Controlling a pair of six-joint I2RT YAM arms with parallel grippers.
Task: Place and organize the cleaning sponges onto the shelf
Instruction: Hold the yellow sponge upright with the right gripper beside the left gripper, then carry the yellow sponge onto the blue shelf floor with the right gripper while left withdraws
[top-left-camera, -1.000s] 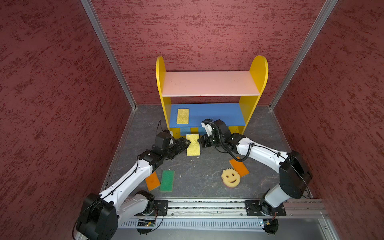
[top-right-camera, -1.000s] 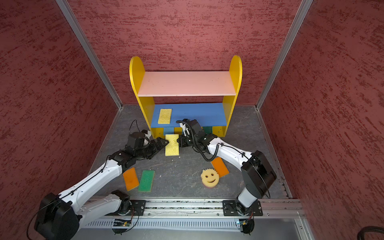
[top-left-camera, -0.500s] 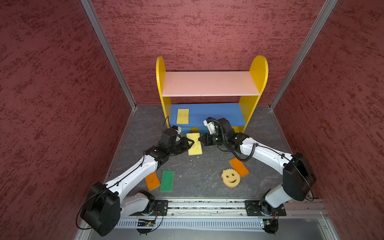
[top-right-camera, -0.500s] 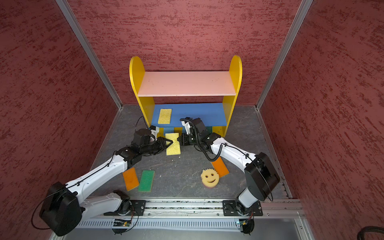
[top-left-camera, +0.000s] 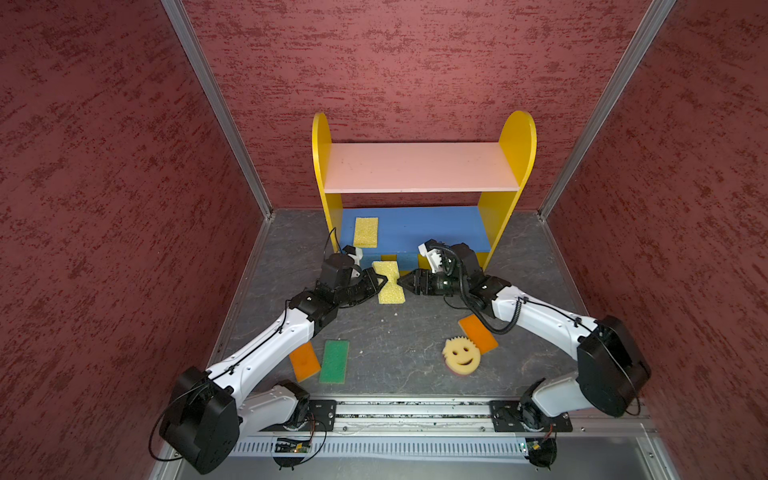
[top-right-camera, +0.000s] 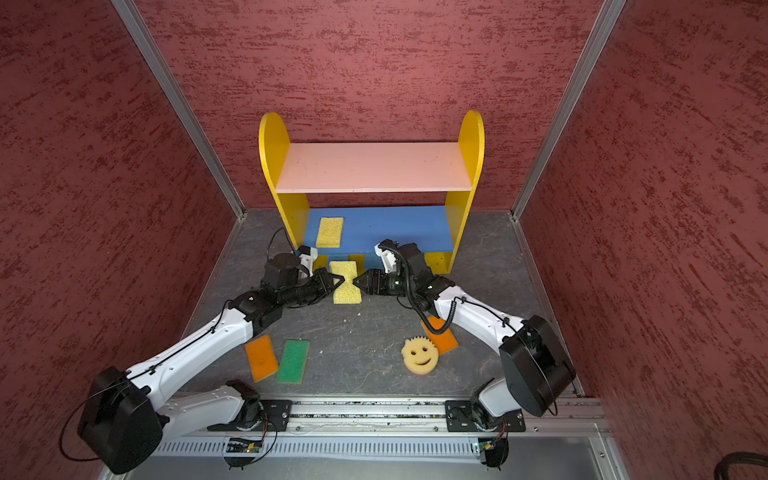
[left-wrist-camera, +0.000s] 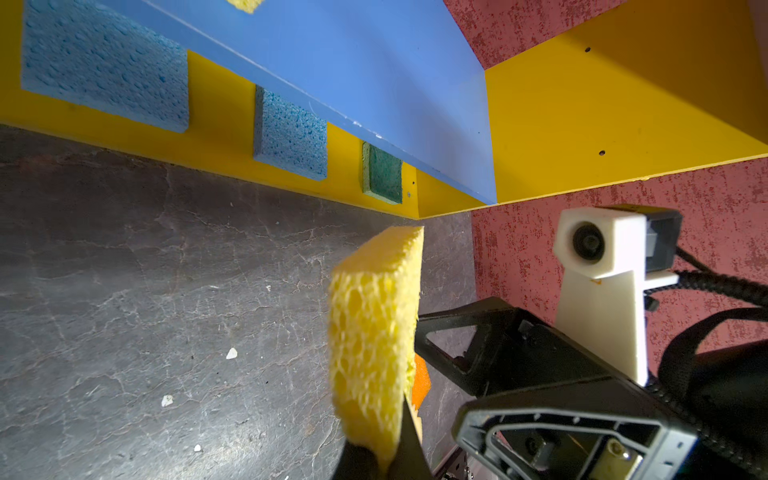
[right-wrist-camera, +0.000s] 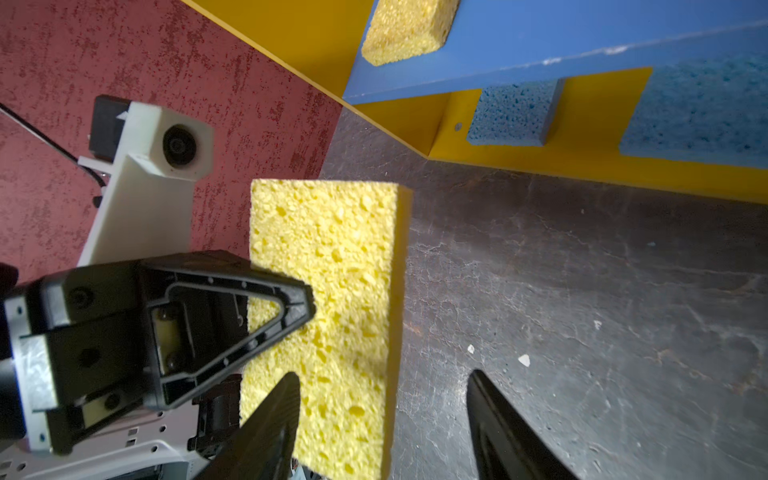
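Right wrist view: yellow sponge (right-wrist-camera: 340, 232) between left jaws, near open right jaws.

The shelf (top-left-camera: 517, 137) has yellow sides and base, a pink top board (top-left-camera: 419, 166) and a blue middle board (top-left-camera: 432, 232). The board sponge (top-left-camera: 365, 232) and the held sponge (top-left-camera: 388, 282) are pitted yellow. The base carries two blue sponges (left-wrist-camera: 104, 70) (left-wrist-camera: 291, 133) and a green base sponge (left-wrist-camera: 382, 172). The dark grey, crack-veined floor (top-left-camera: 395, 340) has two orange sponges (top-left-camera: 304, 361) (top-left-camera: 478, 332), a green floor sponge (top-left-camera: 334, 360) and a yellow smiley (top-left-camera: 461, 355). The walls (top-left-camera: 395, 62) are mottled red.

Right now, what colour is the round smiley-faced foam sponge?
Smiley sponge: yellow, best in a top view.
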